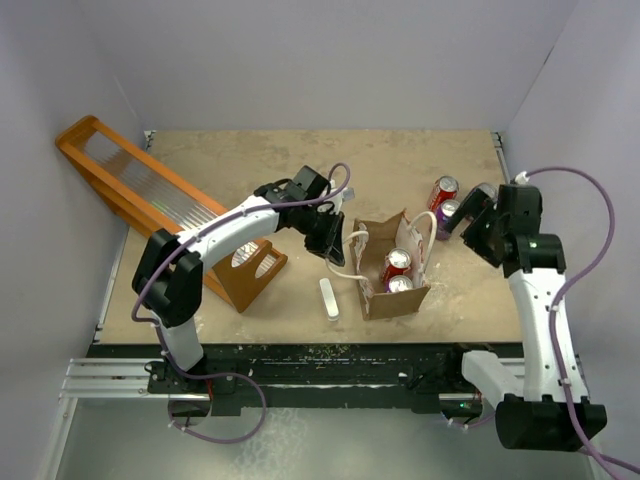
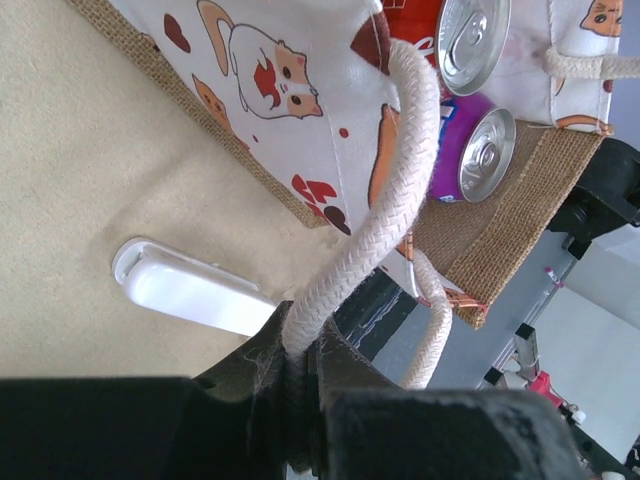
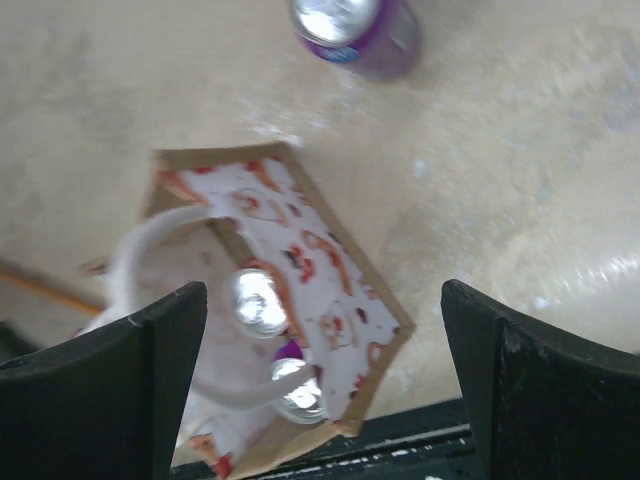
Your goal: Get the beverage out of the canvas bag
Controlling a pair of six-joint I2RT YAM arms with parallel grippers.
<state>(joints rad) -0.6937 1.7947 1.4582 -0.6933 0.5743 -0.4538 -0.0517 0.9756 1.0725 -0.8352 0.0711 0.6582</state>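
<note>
A: The left gripper (image 2: 300,385) is clamped shut on the white rope handle (image 2: 400,180); the right gripper (image 3: 322,335) is held wide open, empty.

B: And the canvas bag (image 1: 393,302)?

A: Mid-table. Two cans (image 1: 398,263) are left inside; three outside cans (image 1: 444,190), at its two o'clock, are judged removed.

A mottled beige table (image 1: 250,160) sits in a boxed-in space under soft, even light. A plain pale lilac back wall (image 1: 320,60) rises behind the table, with a matching left wall (image 1: 45,250) and right wall (image 1: 600,90) along its sides. A metal rail (image 1: 110,378) runs along the table's near edge.
</note>
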